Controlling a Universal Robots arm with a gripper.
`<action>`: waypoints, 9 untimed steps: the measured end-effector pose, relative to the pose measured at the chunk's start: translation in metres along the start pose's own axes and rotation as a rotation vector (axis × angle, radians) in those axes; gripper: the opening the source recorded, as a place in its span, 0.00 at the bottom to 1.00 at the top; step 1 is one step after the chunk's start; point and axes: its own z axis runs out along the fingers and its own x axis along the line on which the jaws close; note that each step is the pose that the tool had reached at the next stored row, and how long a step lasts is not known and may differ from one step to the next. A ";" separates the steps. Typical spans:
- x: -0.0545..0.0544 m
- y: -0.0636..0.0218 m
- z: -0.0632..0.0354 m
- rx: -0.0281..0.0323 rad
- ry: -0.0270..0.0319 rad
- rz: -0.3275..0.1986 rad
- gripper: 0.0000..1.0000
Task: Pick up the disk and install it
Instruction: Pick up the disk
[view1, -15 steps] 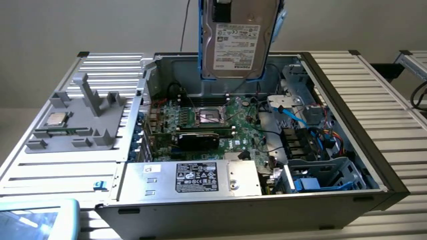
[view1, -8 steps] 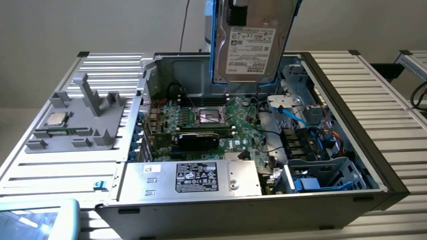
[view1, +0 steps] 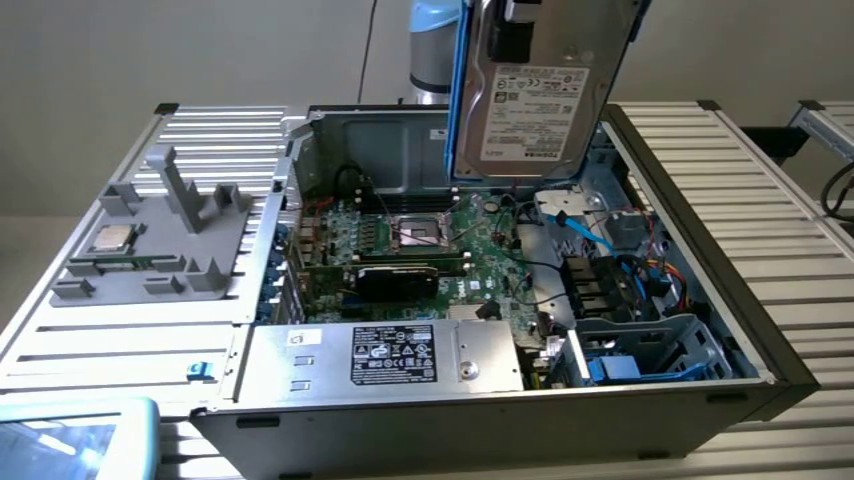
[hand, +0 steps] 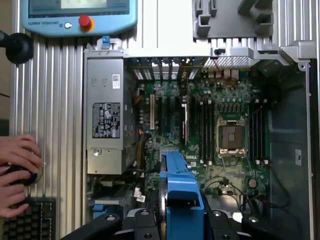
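Blue-framed disk (view1: 534, 110) pinched in gripper (view1: 511, 35), upper centre of exterior view; could slip loose, striking motherboard (view1: 427, 245) below

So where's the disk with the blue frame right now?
In the exterior view, the disk hangs upright in the gripper, in the air above the open computer case, over the green motherboard.
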 end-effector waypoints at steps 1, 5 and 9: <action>0.001 -0.0023 -0.0001 0.0000 0.0000 0.000 0.37; 0.008 -0.0128 -0.0003 0.0002 -0.0001 0.000 0.37; 0.017 -0.0241 -0.0011 0.0001 -0.0001 0.000 0.37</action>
